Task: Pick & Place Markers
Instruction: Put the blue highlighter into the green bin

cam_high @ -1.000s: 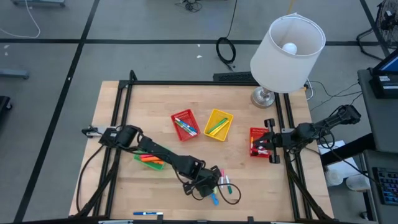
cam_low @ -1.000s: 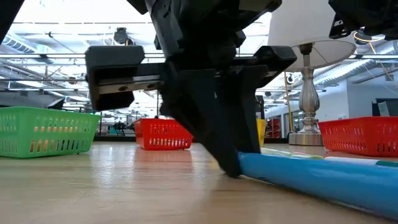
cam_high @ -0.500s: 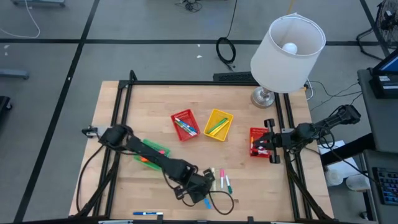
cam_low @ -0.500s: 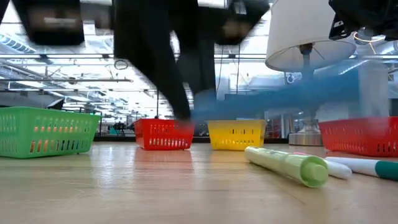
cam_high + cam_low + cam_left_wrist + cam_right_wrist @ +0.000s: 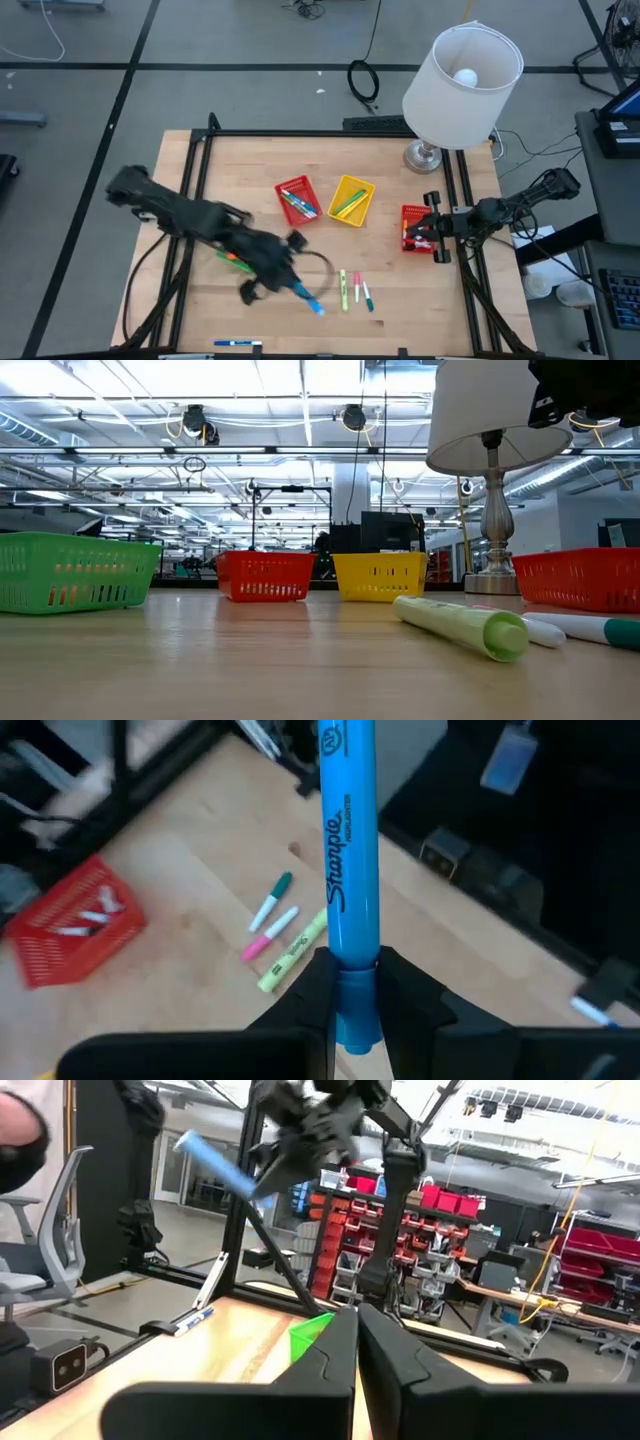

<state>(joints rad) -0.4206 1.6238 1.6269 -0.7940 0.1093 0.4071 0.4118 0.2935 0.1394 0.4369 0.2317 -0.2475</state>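
The blue marker (image 5: 348,870) carries the brand name "Sharpie" in dark script along its barrel. Smaller print near its tip is too blurred to read.

Overhead, table-level and two wrist cameras

Left gripper (image 5: 290,284) is up off the wood, clamped on the blue marker (image 5: 306,297), open air all round it. Just beside the marker's tip three loose markers (image 5: 354,290) lie side by side, the nearest clutter. Beyond the gripper sit a red basket (image 5: 297,200) and a yellow basket (image 5: 351,199), a narrow lane between them. Beneath its arm sits a green basket (image 5: 243,246). Far across, the right gripper (image 5: 433,241) hangs closed over another red basket (image 5: 414,229), lamp (image 5: 455,85) towering beyond
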